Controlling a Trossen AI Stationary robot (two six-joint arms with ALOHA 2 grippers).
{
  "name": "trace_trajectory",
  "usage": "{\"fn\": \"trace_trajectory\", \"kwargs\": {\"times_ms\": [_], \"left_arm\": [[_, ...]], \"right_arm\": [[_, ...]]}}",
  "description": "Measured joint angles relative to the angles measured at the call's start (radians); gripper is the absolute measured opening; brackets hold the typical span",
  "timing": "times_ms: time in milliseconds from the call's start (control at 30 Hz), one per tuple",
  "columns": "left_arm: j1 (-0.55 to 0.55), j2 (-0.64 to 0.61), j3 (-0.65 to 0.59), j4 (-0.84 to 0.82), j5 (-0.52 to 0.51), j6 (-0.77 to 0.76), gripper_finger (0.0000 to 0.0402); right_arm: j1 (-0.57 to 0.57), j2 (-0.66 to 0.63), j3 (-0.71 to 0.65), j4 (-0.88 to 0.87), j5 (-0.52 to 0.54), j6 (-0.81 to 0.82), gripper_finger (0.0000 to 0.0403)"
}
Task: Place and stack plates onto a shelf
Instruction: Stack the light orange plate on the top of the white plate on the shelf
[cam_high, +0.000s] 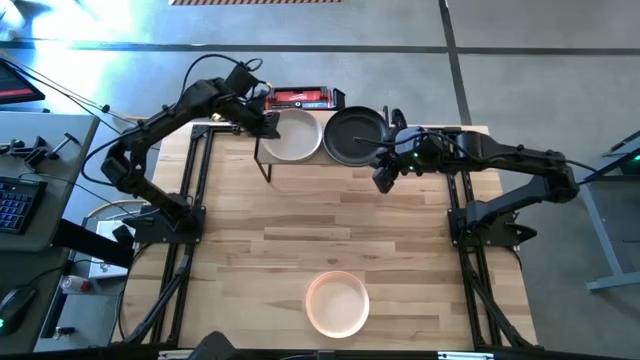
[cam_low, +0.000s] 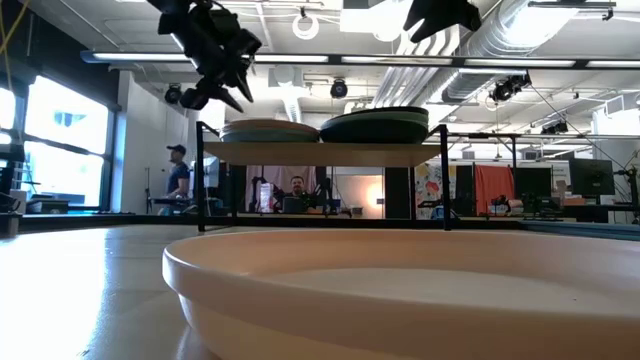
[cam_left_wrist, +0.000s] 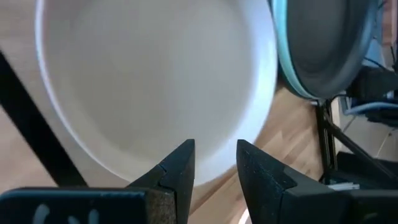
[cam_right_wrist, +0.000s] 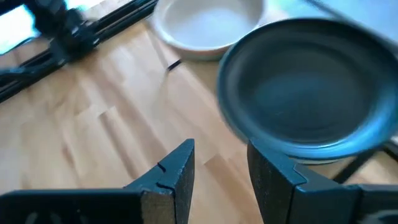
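Shelf (cam_high: 268, 158) mostly hidden from above: two plate stacks covered its light wooden top, only thin black legs and a sliver of edge showing. Stack depth unreadable from above; level across the table, the lower plates showed only as thin rims. White plate (cam_high: 291, 135) topped the stack on the shelf's left half, smooth, round, shallow. Black plate (cam_high: 355, 134) topped the right stack, glossy, a pale green rim beneath. Peach plate (cam_high: 336, 302) lay alone on the table, well apart from the shelf. Left gripper (cam_high: 268, 122) hovered above the white plate's left rim, fingers parted, empty. Right gripper (cam_high: 384, 178) hung just beside the shelf's right end, fingers parted, empty.
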Motion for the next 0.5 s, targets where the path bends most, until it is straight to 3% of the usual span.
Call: {"fn": "trace_trajectory", "kwargs": {"times_ms": [200, 500], "left_arm": [[-0.045, -0.033, 0.000, 0.000, -0.006, 0.026, 0.0106], [-0.209, -0.086, 0.000, -0.010, -0.008, 0.045, 0.0106]], "right_arm": [[0.001, 0.036, -0.001, -0.004, -0.150, -0.039, 0.0126], [0.055, 0.138, -0.001, -0.008, -0.247, 0.013, 0.0126]]}}
